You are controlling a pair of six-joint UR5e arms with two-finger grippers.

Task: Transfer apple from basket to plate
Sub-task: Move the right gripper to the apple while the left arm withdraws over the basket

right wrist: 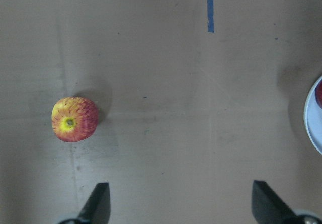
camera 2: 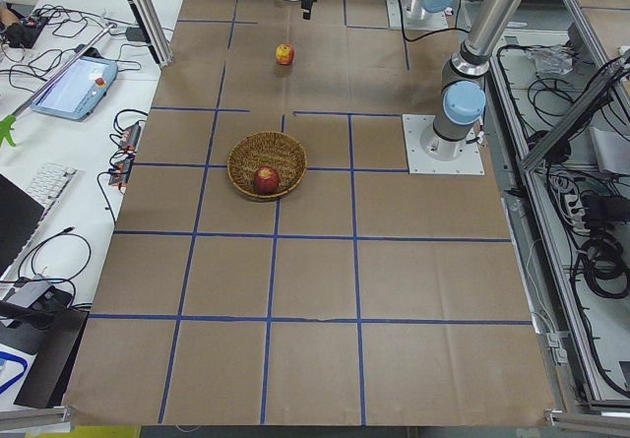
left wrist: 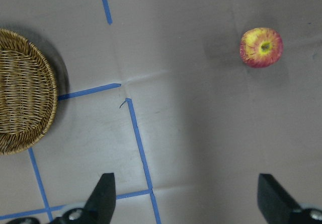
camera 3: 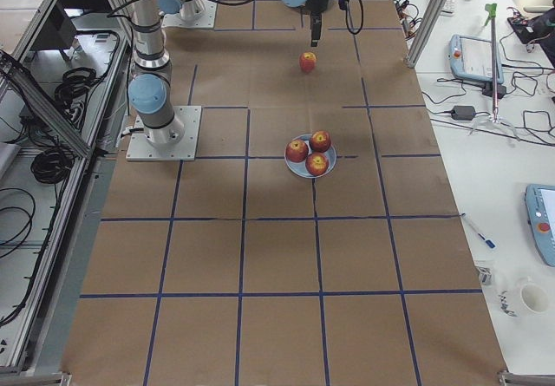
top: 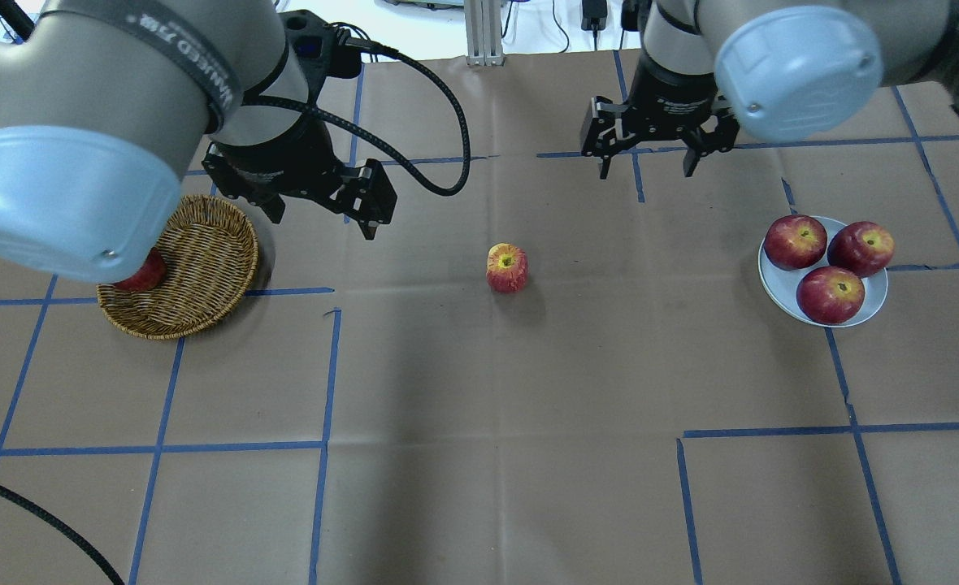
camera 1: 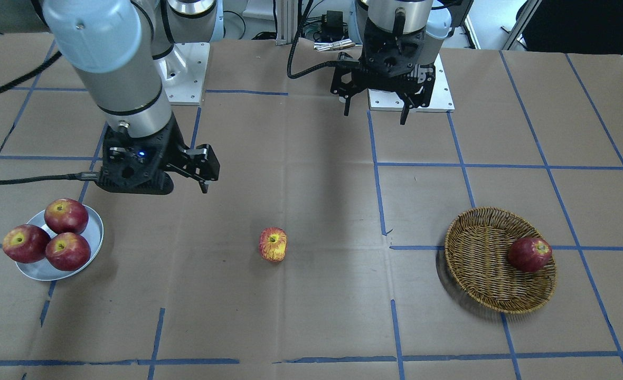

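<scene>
Looming across the overhead view, the left arm (top: 81,122) was seen reaching over the basket, with the right arm (top: 788,65) entering opposite. Beneath them the paper-covered table (top: 479,455) was marked off in blue tape.

The basket (top: 211,244) was set on the robot's left, with one dark red apple (camera 1: 529,254) in it. The plate (top: 778,284) was set on the robot's right, well apart from the basket, and was loaded with three dark red apples (top: 830,294).

The left gripper (top: 323,221) was held above the table just beside the basket, its fingers spread and nothing between them. The right gripper (top: 646,171) was likewise held spread and empty, above bare table on the plate's side.

The apple (top: 507,268) was found in neither container. It stood on the table between basket and plate, stem hollow upward, so no long axis is offered to favour one grip direction. It lay between the two grippers and farther out from the robot's bases than either. From the right gripper it lay toward the robot's left and outward. The distances looked similar, the right gripper being perhaps slightly nearer. Since that arm also stood on the plate's side, it is judged the better placed.
</scene>
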